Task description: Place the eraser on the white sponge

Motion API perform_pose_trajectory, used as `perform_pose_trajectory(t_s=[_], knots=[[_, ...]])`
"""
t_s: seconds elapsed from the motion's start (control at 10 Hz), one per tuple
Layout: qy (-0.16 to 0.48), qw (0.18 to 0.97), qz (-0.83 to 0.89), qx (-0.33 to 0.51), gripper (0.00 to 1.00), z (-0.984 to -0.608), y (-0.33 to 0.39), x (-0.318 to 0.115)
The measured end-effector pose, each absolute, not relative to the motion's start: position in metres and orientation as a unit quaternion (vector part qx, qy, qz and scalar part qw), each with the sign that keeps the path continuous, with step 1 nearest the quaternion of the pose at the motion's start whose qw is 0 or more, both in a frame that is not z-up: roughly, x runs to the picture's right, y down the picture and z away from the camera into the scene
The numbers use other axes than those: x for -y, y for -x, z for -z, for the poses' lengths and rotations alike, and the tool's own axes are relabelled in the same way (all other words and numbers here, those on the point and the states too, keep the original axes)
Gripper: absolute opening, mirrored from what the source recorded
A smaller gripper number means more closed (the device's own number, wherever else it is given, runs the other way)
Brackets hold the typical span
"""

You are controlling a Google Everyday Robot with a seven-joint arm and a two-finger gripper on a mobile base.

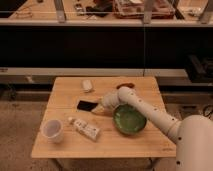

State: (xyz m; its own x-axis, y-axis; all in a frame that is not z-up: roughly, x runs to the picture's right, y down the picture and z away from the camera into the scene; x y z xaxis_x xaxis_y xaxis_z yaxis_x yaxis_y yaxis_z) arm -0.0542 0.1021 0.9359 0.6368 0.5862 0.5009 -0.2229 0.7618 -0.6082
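Note:
The eraser (86, 105) is a flat black slab lying on the wooden table (65, 145), left of centre. The white sponge (87, 85) is a small whitish rounded block near the table's back edge, a short way behind the eraser. My gripper (99, 108) is low over the table, just right of the eraser and close to its right end. The white arm reaches to it from the lower right, passing behind the green bowl.
A green bowl (129, 119) sits right of centre. A translucent white cup (52, 130) stands front left. A white printed tube (84, 128) lies between cup and bowl. A small reddish-brown object (125, 85) lies at the back right. Dark shelving runs behind the table.

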Motion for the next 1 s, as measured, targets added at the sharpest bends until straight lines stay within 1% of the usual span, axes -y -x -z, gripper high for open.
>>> perform_pose_trajectory(t_s=[0.1, 0.5, 0.8, 1.0], knots=[[0.249, 0.868, -0.237, 0.359, 0.0, -0.93, 0.051, -0.096], [0.206, 0.863, -0.243, 0.391, 0.0, -0.877, 0.034, -0.039], [0.197, 0.863, -0.247, 0.394, 0.0, -0.875, 0.027, -0.014], [0.193, 0.86, -0.257, 0.397, 0.0, -0.889, 0.028, 0.006]])
